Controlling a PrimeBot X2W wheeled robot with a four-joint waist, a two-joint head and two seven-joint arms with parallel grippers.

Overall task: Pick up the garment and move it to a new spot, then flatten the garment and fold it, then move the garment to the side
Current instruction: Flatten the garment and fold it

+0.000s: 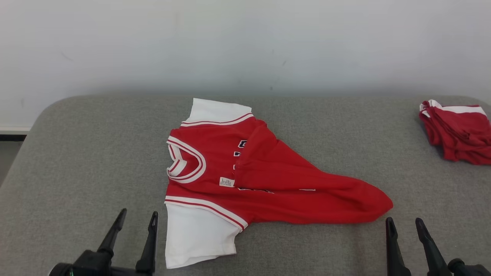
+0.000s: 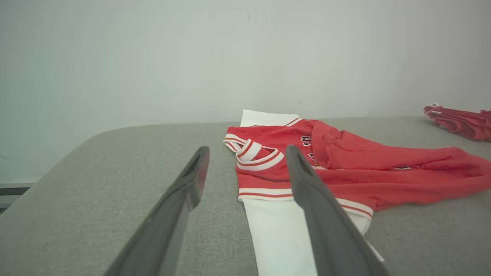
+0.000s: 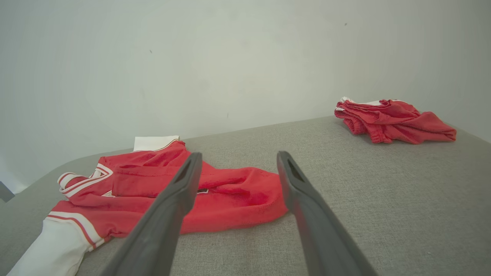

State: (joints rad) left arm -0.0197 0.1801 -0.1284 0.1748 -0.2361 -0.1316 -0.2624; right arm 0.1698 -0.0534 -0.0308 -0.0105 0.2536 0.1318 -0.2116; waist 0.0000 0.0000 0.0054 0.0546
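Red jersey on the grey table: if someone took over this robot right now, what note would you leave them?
Left gripper: open, empty, by the white sleeve.
Right gripper: open, empty, by the hem end.
Red jersey: mid-table, rumpled, body folded over itself, not held.
Second red garment: bunched at far right.
Done: no flattening or folding shows. Left: flatten, fold, move aside.

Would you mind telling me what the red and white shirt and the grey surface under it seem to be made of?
Shirt: soft knitted cloth, matte and faintly fuzzy, probably cotton or a blend; it lies limp with loose folds and striped trim. Grey surface: woven upholstery-type fabric, matte, with a fine speckled weave visible in the wrist views; its rounded corners may hint at padding.
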